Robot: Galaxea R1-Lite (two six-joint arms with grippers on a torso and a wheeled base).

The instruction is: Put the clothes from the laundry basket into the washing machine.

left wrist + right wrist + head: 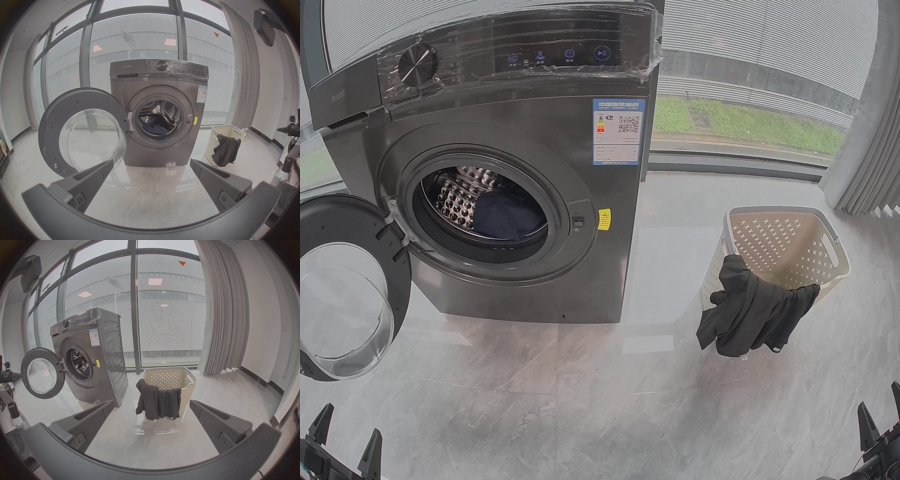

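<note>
head view: a dark blue cloth (pixel 509 215) is seen inside the washing machine (pixel 550 275); a black garment (pixel 753 309) is hung over the front rim of the laundry basket (pixel 837 250), not yet moved.
left wrist view: the left gripper (pixel 150 162) is seen with jaws apart, nothing held.
right wrist view: the right gripper (pixel 151 402) is seen with jaws apart, nothing held.

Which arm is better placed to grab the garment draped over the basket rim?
Right, probably: the dark garment hangs on the laundry basket on that side, nearer the right gripper; the left gripper is by the washer door.
</note>
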